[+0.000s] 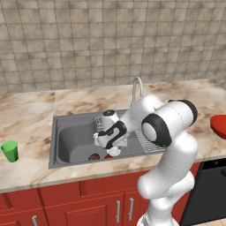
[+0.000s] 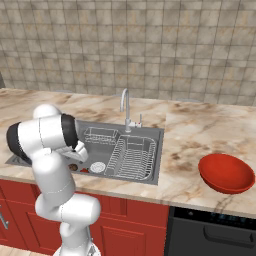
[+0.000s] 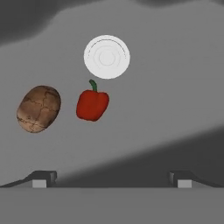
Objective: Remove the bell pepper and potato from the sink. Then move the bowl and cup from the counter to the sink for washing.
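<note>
On the grey floor of the sink (image 1: 66, 132) lie the bell pepper (image 3: 92, 104) and the potato (image 3: 38, 108), side by side and a little apart, below the round white drain (image 3: 106, 57) in the hand view. My gripper (image 3: 112, 181) hangs over them inside the basin, open and holding nothing. From the left base the potato (image 1: 93, 156) shows near the sink's front wall, with the pepper (image 1: 108, 156) right beside it. The green cup (image 1: 9, 151) stands on the counter far left. The red bowl (image 2: 226, 172) sits on the counter right of the sink.
A curved chrome faucet (image 2: 125, 107) rises behind the basin. A wire dish rack (image 2: 131, 157) fills the sink's right part, with a smaller wire basket (image 2: 100, 135) to the left of it. A dark dishwasher front (image 2: 215, 232) sits under the counter at right.
</note>
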Available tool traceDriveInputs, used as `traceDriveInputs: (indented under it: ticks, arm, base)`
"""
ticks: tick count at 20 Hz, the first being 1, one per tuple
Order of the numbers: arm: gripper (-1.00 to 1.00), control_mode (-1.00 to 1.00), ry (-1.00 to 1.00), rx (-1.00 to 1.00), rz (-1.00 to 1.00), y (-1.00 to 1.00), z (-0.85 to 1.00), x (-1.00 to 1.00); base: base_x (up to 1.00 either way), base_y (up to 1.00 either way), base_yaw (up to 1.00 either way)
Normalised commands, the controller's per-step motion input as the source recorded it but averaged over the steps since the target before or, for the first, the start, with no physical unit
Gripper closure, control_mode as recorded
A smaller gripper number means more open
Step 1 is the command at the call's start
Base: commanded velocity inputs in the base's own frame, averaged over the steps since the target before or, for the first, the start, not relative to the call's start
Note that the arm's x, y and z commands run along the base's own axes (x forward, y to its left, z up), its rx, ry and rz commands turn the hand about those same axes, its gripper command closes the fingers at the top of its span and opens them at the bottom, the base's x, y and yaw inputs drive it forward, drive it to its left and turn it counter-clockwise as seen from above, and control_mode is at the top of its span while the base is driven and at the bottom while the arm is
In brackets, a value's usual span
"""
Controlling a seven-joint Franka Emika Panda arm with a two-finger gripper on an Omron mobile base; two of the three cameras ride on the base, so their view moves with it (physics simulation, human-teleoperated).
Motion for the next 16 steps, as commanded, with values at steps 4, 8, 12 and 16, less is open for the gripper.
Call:
traceDriveInputs:
  ticks: [4, 8, 12, 16]
  arm:
    - [-1.0, -1.0, 0.05, 0.0, 0.04, 0.0, 0.01, 0.11]
    - [-1.0, -1.0, 0.05, 0.0, 0.04, 0.03, 0.01, 0.1]
    - [-1.0, -1.0, 0.08, 0.0, 0.06, 0.06, 0.03, 0.12]
    - [-1.0, -1.0, 0.09, 0.0, 0.06, 0.01, 0.04, 0.15]
  base:
    - [0.0, 0.0, 0.0]
    - [0.0, 0.0, 0.0]
    - [0.0, 0.0, 0.0]
    - [0.0, 0.0, 0.0]
